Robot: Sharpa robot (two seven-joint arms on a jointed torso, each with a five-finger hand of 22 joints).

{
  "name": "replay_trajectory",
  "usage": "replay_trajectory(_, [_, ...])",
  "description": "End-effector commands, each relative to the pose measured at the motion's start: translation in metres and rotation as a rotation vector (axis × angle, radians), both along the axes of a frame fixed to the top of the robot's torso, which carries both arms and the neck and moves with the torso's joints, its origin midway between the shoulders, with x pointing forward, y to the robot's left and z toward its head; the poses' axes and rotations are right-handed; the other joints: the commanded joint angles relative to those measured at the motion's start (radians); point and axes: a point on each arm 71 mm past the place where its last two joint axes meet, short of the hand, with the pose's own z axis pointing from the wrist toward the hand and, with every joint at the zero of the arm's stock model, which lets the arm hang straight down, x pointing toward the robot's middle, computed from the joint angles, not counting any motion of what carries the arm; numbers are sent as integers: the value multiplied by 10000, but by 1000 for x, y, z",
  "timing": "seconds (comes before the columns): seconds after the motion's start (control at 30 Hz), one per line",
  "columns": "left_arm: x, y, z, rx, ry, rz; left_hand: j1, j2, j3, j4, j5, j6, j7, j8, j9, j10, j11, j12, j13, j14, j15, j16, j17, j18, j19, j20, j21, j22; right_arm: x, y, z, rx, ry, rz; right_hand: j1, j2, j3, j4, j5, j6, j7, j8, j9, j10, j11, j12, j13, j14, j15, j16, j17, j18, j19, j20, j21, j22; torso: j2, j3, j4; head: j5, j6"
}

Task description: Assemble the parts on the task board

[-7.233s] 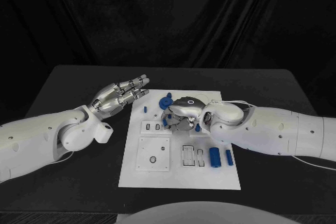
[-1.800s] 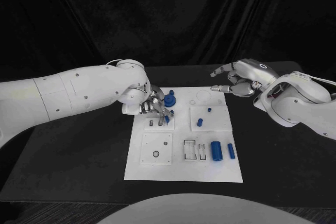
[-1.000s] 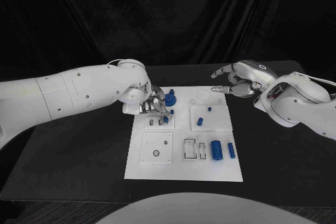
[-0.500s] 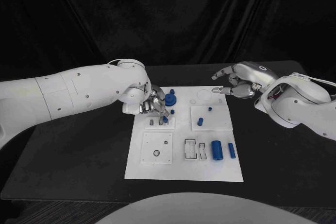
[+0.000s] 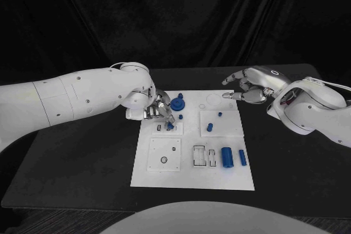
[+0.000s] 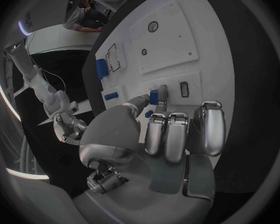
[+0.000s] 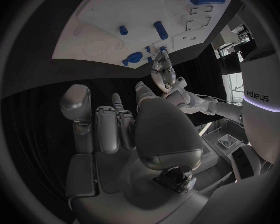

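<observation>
Head view: blue peg upright (fingers pinching).

Left hand pinching, right hand spread.

- A black table stands in the middle, with a matte top.
- Behind it hangs a dark black curtain with vertical folds.
- At the bottom, a strip of dark floor.

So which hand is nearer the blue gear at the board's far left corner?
Left. The left hand is over the task board right beside the blue gear, pinching a small blue part. The right hand hovers off the board's far right corner.
</observation>
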Motion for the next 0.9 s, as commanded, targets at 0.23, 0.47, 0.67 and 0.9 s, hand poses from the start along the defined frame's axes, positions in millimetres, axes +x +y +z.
replay_trajectory(0.23, [-5,6,0,-137,25,35,-226,-15,246,-53,108,114,-3,-85,96,1044,-56,35,2632,1039,-66,26,2633,78,-44,-18,-79,709,0,-3,-3,-129,248,-242,51,79,-8,-71,45,71,20,-69,-17,173,77,-89,1732,532,72,-98,1000,111,-86,23,-105,1122,0,-3,7,27,-2])
replay_trajectory(0.47, [-7,11,0,-133,-4,164,-302,-30,319,-53,104,124,0,-100,130,1044,-53,35,2632,1039,-65,26,2633,82,-56,-17,-93,701,0,-3,-3,-169,310,-258,54,84,-9,-74,44,74,22,-71,-19,156,78,-106,1714,524,74,-123,976,116,-96,24,-140,1114,1,0,5,58,-2])
replay_trajectory(0.67, [-7,14,0,-144,-54,262,-363,-30,384,-47,99,117,5,-123,155,1044,-49,35,2632,1039,-62,26,2633,84,-62,-16,-103,699,0,-3,-4,-151,384,-269,56,96,-12,-78,41,79,24,-77,-25,132,81,-130,1691,508,78,-166,937,127,-118,27,-209,1097,-2,2,12,69,-2])
replay_trajectory(0.9, [-7,16,1,-228,-218,467,-427,-6,490,-40,107,89,16,-170,181,1044,-44,35,2632,1039,-60,26,2633,85,-61,-14,-110,703,0,-4,-5,-92,582,-335,68,113,-14,-90,43,91,30,-82,-33,93,85,-169,1652,492,82,-210,897,139,-142,31,-287,1078,0,-5,14,81,-2])
